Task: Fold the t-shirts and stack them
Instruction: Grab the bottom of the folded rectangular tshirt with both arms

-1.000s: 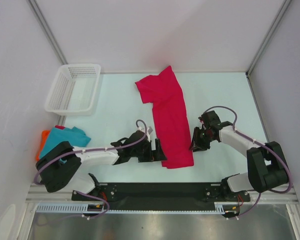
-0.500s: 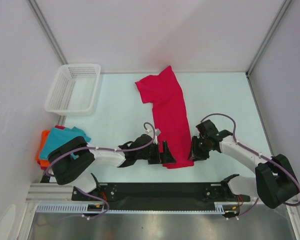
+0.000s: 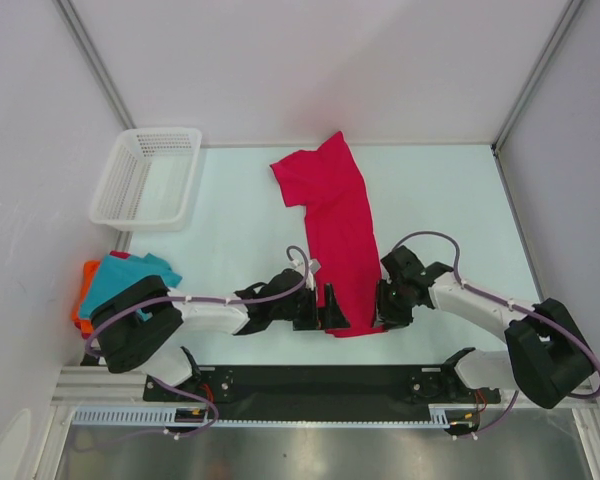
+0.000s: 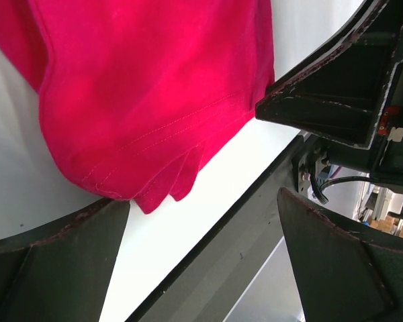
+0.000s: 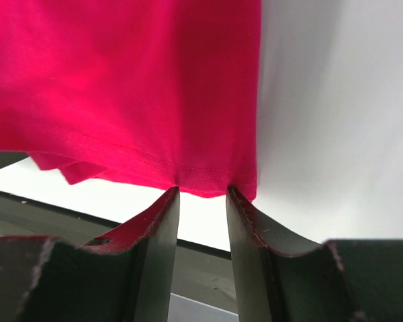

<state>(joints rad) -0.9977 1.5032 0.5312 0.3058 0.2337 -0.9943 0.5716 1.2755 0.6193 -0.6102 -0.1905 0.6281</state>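
Crimson-pink t-shirt: it lay flat in the middle of the bench, as a long narrow strip going from the far side toward the arms.
Sleeve: one short sleeve stuck out to the left at the far end of the strip.
Hem: the near end showed a stitched hem, and in both wrist views a second layer of cloth came out a little from under it.
Left claw: it was released, the two fingers spread wide. It was low on the bench at the left near corner of the shirt, and the hem corner lay between the fingers with nothing pinched.
Right claw: its fingers stood apart with only a narrow gap. The tips were just at the edge of the hem near the right near corner, and no cloth was clamped between them.
Teal t-shirt: it lay crumpled at the left edge of the bench, well apart from the crimson one.
Orange t-shirt: it was mostly under the teal one, showing only at the left side.
Basket: white plastic mesh, standing at the far left corner.
Bench: a pale surface with white walls around.
Rail: a black strip along the near edge, carrying both arm bases.
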